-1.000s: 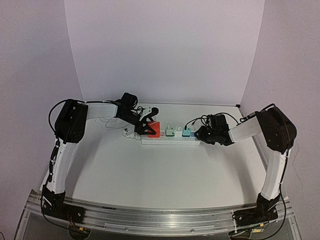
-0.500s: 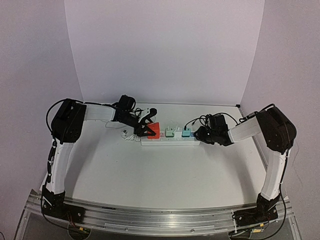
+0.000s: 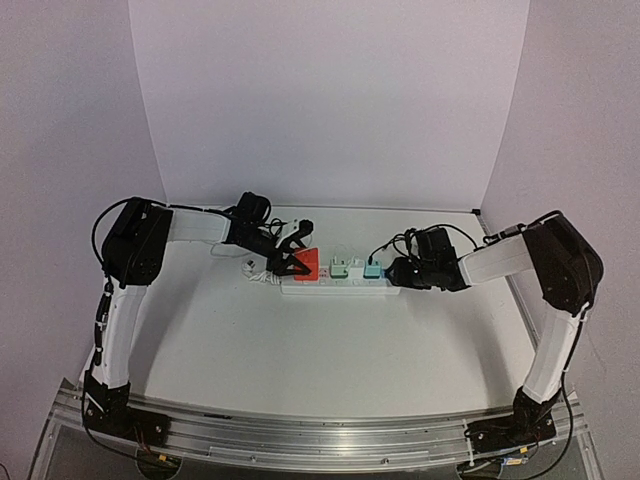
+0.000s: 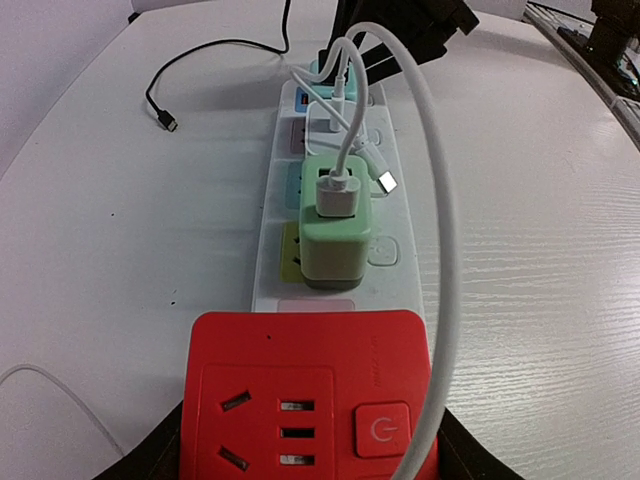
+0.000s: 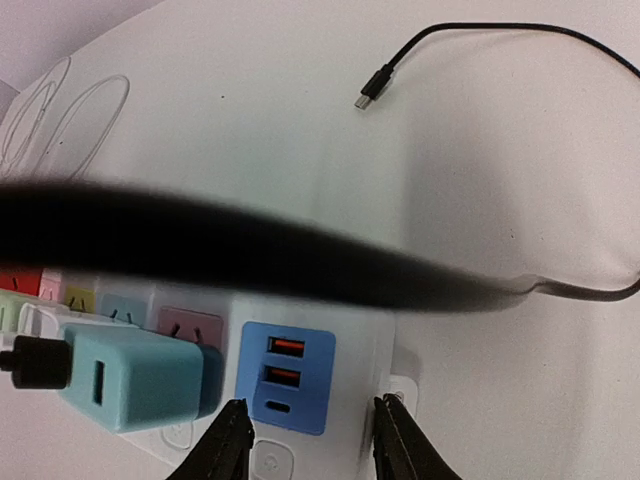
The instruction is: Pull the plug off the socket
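Red plug [image 3: 305,262] at the left end of the socket [image 3: 340,281], which lies across the back of the table [image 3: 330,350].
The left wrist view shows the left fingers [image 4: 150,462] clamped on the plug's sides, with a green charger [image 4: 337,235] plugged in beyond. The right wrist view shows the right fingers [image 5: 232,445] apart over the socket's USB end, beside a teal charger [image 5: 130,375].

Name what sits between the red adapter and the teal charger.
Left wrist view: beyond the red adapter, a green charger with white cable, then a white charger.
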You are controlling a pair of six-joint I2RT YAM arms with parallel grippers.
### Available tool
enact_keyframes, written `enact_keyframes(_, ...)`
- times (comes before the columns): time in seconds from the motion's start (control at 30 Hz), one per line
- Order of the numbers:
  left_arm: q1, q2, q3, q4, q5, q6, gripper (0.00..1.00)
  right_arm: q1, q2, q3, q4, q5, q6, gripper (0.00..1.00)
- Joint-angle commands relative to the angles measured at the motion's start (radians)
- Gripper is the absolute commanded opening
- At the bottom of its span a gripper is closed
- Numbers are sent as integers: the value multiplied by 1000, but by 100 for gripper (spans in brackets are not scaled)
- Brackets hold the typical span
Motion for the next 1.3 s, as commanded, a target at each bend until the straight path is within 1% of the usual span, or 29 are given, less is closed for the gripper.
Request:
enact_keyframes(0.0,-5,-114,16,41,68,21,0,15,-109,-4,-15,31,-56,42)
enact_keyframes(0.13,-5,-114,17,36,64,19,0,17,-158,-20,-15,72,-59,45)
enact_keyframes(0.23,-5,-114,18,32,64,20,0,45,-192,-35,-7,89,-81,46)
enact_keyframes(0.3,-5,-114,18,31,64,18,0,89,-218,-62,29,101,-112,47)
enact_keyframes(0.4,-4,-113,19,27,63,18,0,180,-247,-116,163,121,-151,46)
enact_keyframes(0.47,-5,-113,22,22,62,21,0,247,-240,-109,200,133,-175,44)
enact_keyframes(0.6,-5,-110,22,18,61,30,0,349,-155,-19,215,125,-195,43)
enact_keyframes(0.7,-5,-109,18,20,62,30,0,374,-66,37,267,79,-178,43)
enact_keyframes(0.77,-5,-110,14,21,64,30,0,375,-17,60,302,63,-158,40)
enact_keyframes(0.87,-4,-113,10,21,64,31,0,381,43,101,310,96,-142,34)
enact_keyframes(1.07,-5,-113,8,23,62,33,0,393,130,153,321,126,-183,29)
enact_keyframes(1.27,-6,-111,7,24,68,33,0,401,189,191,319,245,-196,24)
